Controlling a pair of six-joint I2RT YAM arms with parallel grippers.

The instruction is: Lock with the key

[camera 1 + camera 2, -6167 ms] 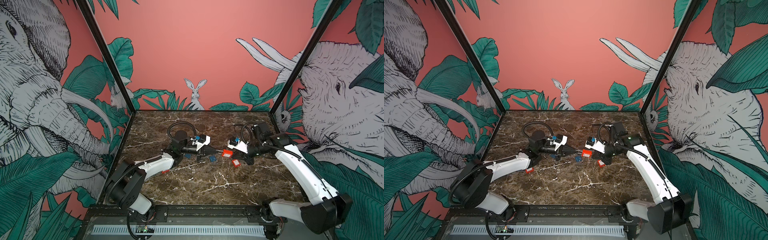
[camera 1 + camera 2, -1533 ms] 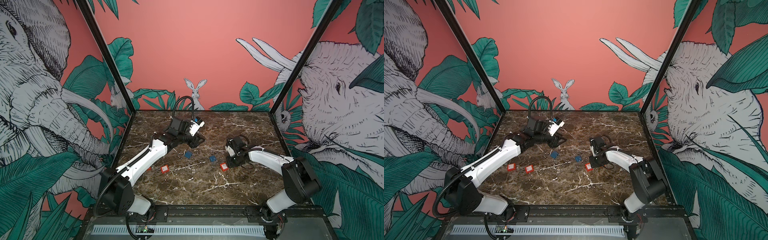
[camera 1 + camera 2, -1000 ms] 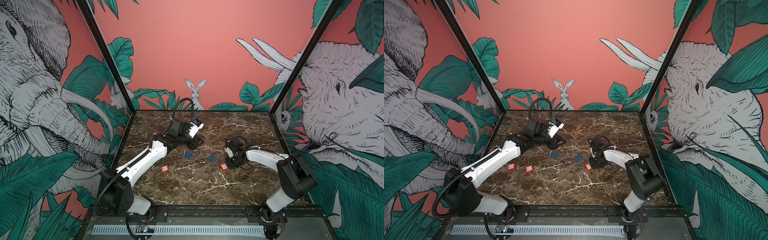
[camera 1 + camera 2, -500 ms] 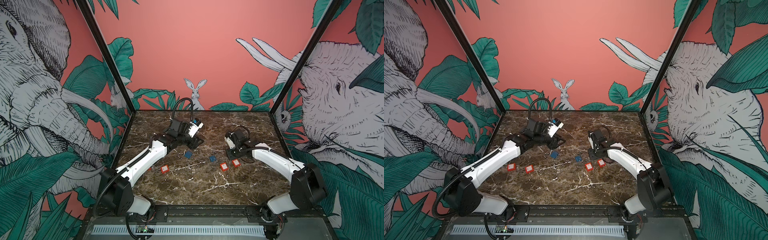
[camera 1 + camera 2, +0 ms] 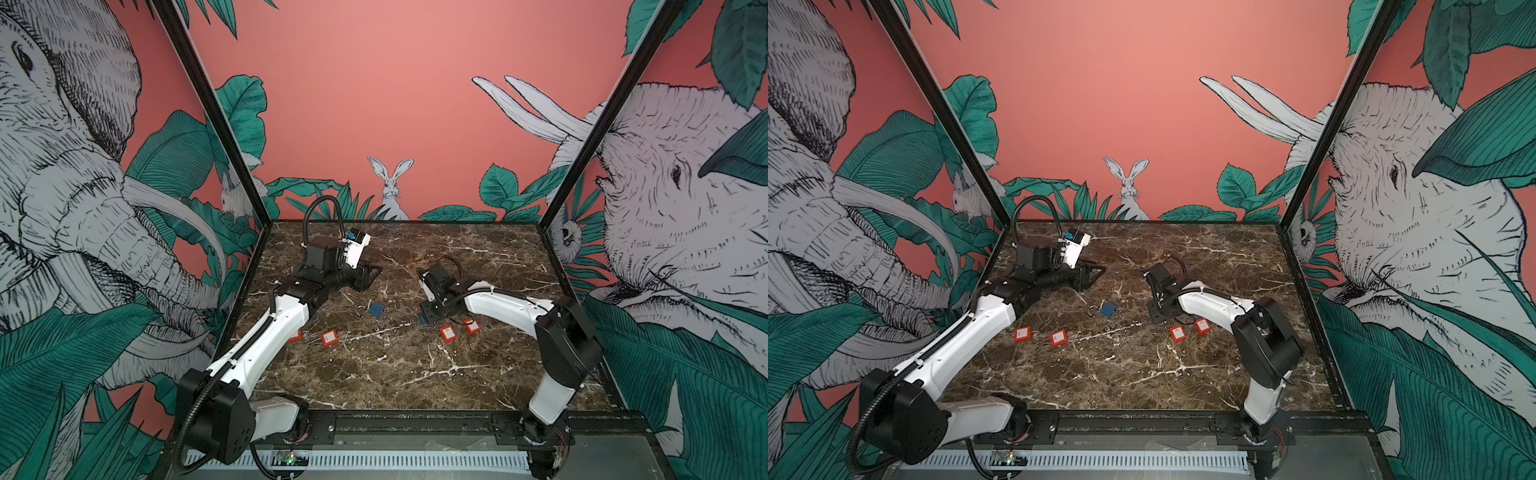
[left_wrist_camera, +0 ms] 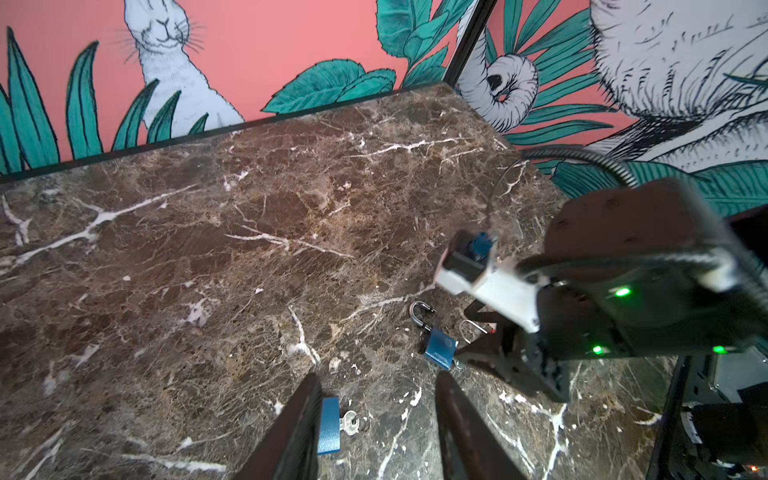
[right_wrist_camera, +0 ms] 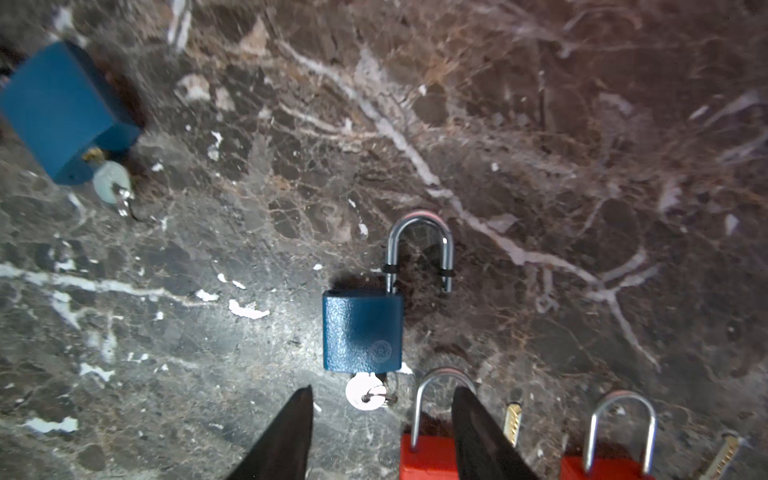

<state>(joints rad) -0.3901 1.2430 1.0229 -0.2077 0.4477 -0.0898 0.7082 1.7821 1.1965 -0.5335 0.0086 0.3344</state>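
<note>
1. The right claw [image 7: 382, 390] has its jaws apart with nothing between them. It is poised over the key [image 7: 366, 394], which is seated in the bottom of the blue padlock [image 7: 361, 330].
2. The padlock lies flat towards the middle of the marble table [image 7: 561, 145], just beside two red padlocks [image 7: 424, 461]. Its shackle [image 7: 419, 245] is raised, and the free leg stands off to the side of the body.
3. The step in hand is judged to be the grasp of the key head. The jaws should be lowered squarely on either side of the flat head and closed on it alone, so that the neighbouring red shackle is not caught.
4. The body is loose and is likely to spin when the key is turned, so it should be steadied. The left claw [image 6: 376, 378] is spread and empty, apart from this padlock and near a second blue padlock [image 6: 328, 424].
5. The shackle should be swung over its hole and pressed home before the key is turned.
</note>
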